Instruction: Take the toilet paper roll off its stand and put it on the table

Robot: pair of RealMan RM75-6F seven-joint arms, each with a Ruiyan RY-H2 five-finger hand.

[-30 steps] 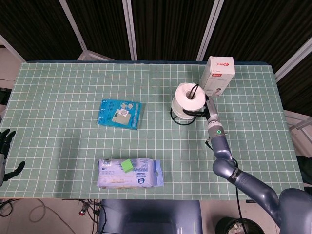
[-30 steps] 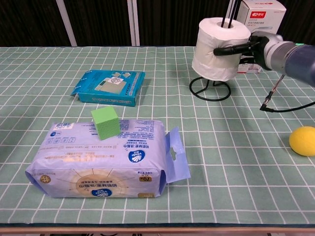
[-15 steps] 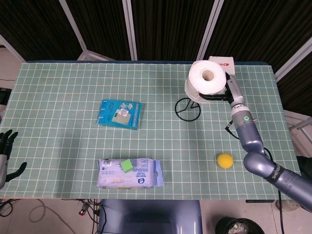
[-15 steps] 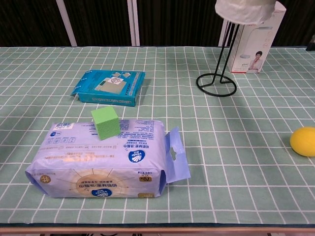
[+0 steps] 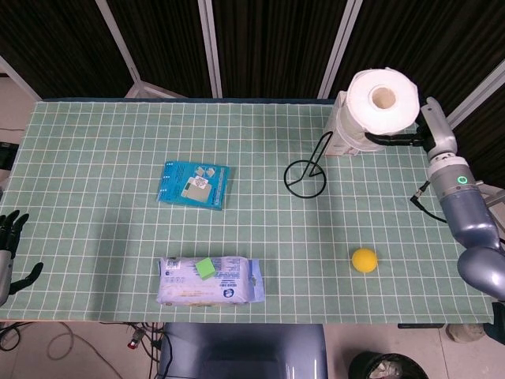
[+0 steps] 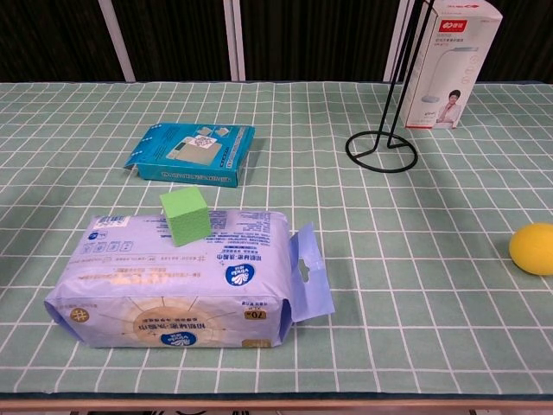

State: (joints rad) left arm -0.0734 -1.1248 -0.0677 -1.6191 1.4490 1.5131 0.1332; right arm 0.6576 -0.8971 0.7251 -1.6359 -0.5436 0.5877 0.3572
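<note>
A: Surface, room?

B: I see a green checked table (image 5: 102, 142) with dark curtains behind. On it: blue packet (image 5: 194, 185), wipes pack (image 6: 177, 285) with a green cube (image 6: 186, 215) on top, yellow ball (image 5: 364, 260), white box (image 6: 448, 62) at the far edge.

A: Hands?

B: My right hand (image 5: 398, 140) grips the toilet paper roll (image 5: 380, 105), dark fingers wrapped round its lower side. Left hand (image 5: 9, 245) sits off the table's near left corner, fingers apart, holding nothing.

A: Roll versus stand?

B: Roll's up in the air over the white box, clear of the stand (image 5: 308, 172). Chest view shows only the stand (image 6: 384, 138), bare, upright beside the box.
</note>
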